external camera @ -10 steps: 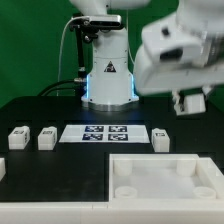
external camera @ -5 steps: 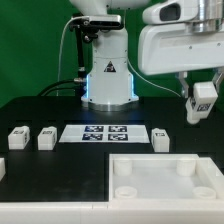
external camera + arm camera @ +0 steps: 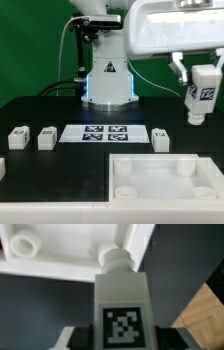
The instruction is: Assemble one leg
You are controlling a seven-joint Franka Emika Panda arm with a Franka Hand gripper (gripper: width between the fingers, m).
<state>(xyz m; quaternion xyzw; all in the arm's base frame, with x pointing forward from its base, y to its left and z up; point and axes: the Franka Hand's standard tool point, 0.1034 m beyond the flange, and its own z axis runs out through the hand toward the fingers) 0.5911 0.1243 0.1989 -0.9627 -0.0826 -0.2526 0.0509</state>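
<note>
The tray (image 3: 160, 186) lies nearest, still without legs. Above it, toward the exterior view's right, the gripper (image 3: 203, 82) has raised and steadied the leg (image 3: 204, 98) it clamps, peg down, probably for a socket (image 3: 24, 246).

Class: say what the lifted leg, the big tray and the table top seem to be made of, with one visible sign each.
The leg looks like matt white moulded plastic, with a printed black-and-white marker. The tray seems the same plastic: smooth, rounded sockets. The table top is matt black, perhaps cloth; cannot tell.
</note>
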